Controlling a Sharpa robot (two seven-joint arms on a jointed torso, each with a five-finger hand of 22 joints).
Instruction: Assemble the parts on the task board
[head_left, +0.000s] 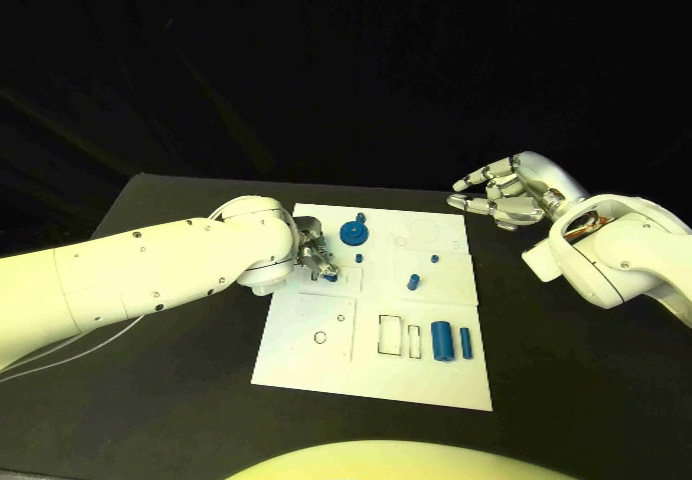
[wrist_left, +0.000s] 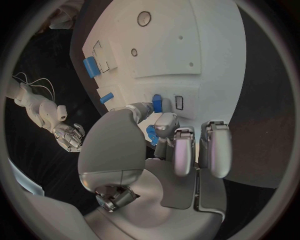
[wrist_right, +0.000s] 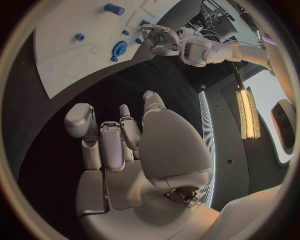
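White flat task board (head_left: 378, 375) on the black desk (head_left: 173, 400) carries six small blue parts; left hand (head_left: 316, 258) pinches one part (wrist_left: 151, 134), right hand (head_left: 498, 195) hovers empty, fingers curled.

A black table (head_left: 173, 400) stands in a dark room. Off to one side, a lit strip lamp (wrist_right: 247, 114) glows warm.

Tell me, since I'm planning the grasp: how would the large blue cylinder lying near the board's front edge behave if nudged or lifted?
The large blue cylinder lies on its side on the flat task board, so a sideways nudge would probably roll it. It looks solid and stiff, likely moulded plastic, so probably light. Its smooth round surface might slip in a loose pinch.
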